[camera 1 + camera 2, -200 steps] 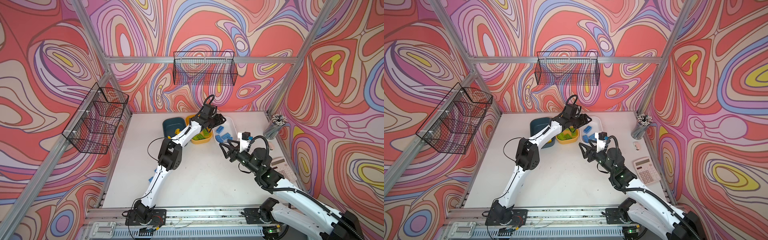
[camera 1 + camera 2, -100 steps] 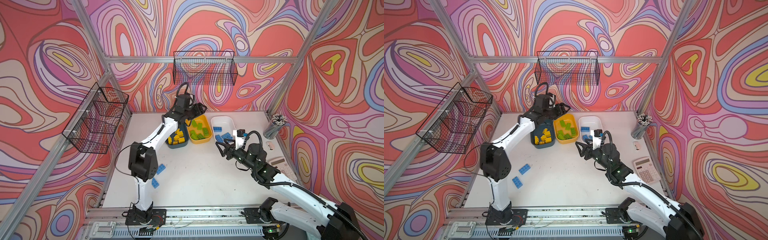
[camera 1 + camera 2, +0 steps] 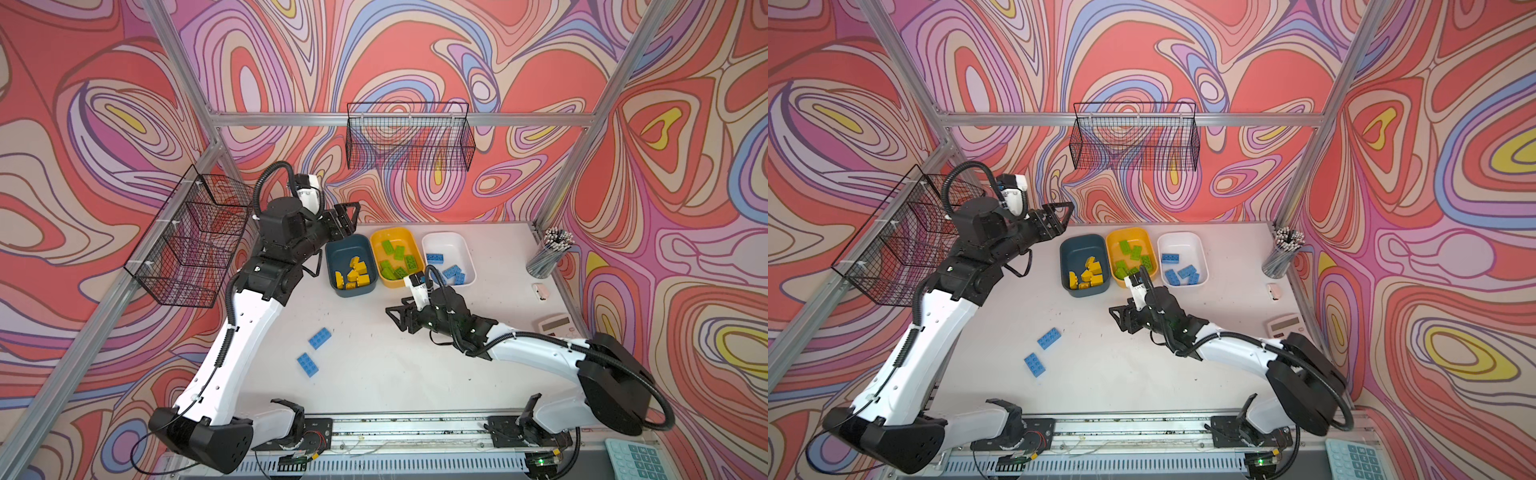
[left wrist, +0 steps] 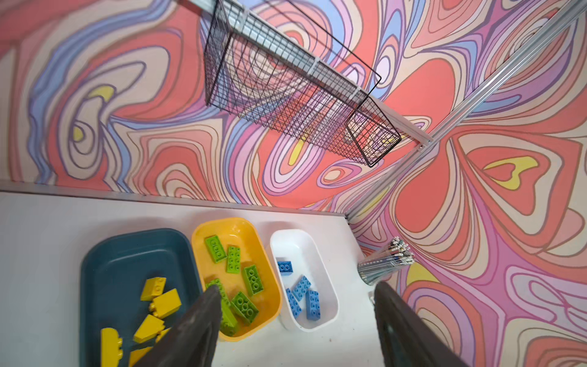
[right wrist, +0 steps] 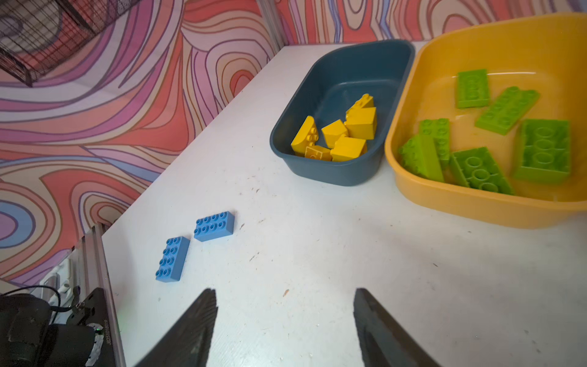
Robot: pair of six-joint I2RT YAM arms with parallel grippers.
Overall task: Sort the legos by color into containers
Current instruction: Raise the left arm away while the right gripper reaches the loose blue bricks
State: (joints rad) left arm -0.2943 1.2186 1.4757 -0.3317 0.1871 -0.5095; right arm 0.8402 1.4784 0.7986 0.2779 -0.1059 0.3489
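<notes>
Left side: the left gripper [image 3: 352, 218] hangs with jaws spread and empty by the back-left corner of the worktop [image 3: 415, 374], beside the teal tub [image 3: 348, 248].
Unsorted: two loose blue bricks [image 3: 320, 337] lie near the worktop's left edge, just beside each other but apart.
Back edge: yellow bricks [image 3: 359, 276] fill the teal tub, green bricks [image 3: 394, 249] the yellow-orange tub [image 3: 390, 236], sorted blue bricks [image 3: 451, 272] the white tub [image 3: 446, 239].
Right side: the right gripper [image 3: 395, 319] hovers over mid-worktop, jaws spread, empty.
Risk, pickup: a jaw lowered on one loose brick may shove its neighbour toward the left edge.
Risk, carry: the white tub ends the row; an early drop would mix blue into yellow or green.
Risk, arms: both reaching for the pair could clash.
Hidden: the right arm [image 3: 536, 349] covers the yellow-orange tub's front rim in both top views; the green bricks can still be counted in the right wrist view.
</notes>
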